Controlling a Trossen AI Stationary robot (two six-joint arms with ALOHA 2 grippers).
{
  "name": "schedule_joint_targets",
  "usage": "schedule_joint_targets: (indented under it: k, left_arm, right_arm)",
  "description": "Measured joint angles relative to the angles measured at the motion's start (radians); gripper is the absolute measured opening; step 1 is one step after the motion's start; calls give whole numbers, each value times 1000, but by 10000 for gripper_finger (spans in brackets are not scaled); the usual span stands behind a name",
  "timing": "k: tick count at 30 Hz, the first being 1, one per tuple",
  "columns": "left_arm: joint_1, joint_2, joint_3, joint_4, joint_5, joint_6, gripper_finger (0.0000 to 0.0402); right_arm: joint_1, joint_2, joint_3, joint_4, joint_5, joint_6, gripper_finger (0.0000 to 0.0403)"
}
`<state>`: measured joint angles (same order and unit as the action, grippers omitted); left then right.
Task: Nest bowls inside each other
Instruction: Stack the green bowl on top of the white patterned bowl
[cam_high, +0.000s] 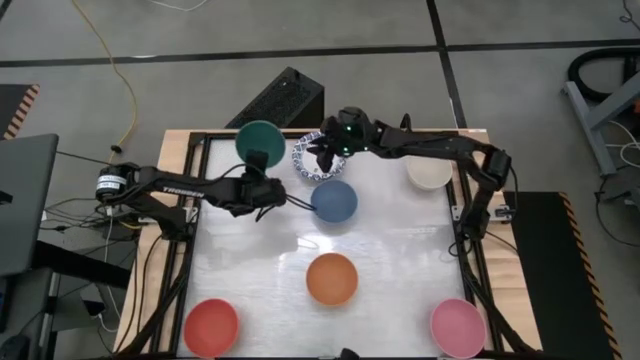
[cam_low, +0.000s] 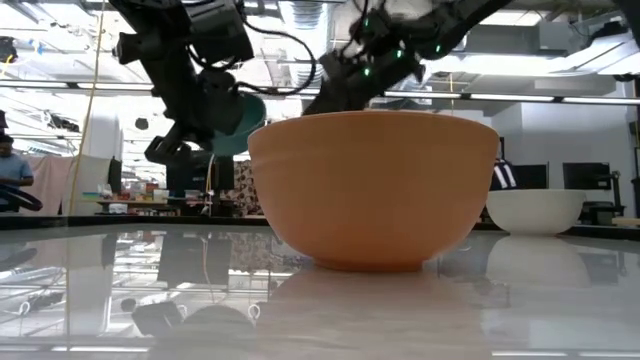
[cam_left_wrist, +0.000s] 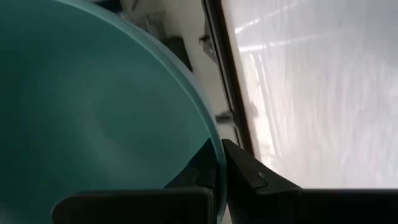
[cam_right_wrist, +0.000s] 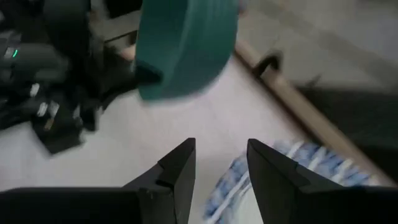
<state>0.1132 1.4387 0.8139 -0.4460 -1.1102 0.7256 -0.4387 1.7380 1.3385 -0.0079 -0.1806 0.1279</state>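
My left gripper (cam_high: 262, 162) is shut on the teal bowl (cam_high: 260, 140), which hangs in the air over the table's far left and also shows in the low view (cam_low: 240, 120). My right gripper (cam_high: 325, 155) hovers open above a white bowl with a blue-patterned rim (cam_high: 308, 158) that sits on the table at the far middle. Nothing is between its fingers in the right wrist view (cam_right_wrist: 221, 165), where the patterned rim (cam_right_wrist: 323, 158) lies below. The blue bowl (cam_high: 333, 200) rests just nearer. My left gripper pinches the teal bowl's rim (cam_left_wrist: 208, 143) on the bowl's near side, one finger inside the bowl and one outside. The bowl is lifted clear of the table and sits tilted in the hold (cam_right_wrist: 186, 43).
A cream bowl (cam_high: 429, 170) stands at the far right. An orange bowl (cam_high: 332, 278) is at the middle, a red one (cam_high: 211, 325) at the near left and a pink one (cam_high: 457, 325) at the near right. A black box (cam_high: 285, 98) lies beyond the far edge.
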Motion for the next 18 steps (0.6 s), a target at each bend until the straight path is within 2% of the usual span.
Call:
schedule_joint_targets:
  k: [4,8,15,18]
  left_arm:
    - [-8,0,0,108,-3,137,0]
    - [-8,0,0,297,-4,302,0]
    - [-8,0,0,666,40,531,0]
    - [-8,0,0,760,65,546,0]
  right_arm:
    - [78,-87,3,-45,279,-162,164]
    - [191,-152,3,-55,587,-315,164]
    - [362,-131,3,94,1043,-487,164]
    - [384,-102,3,170,1171,-533,164]
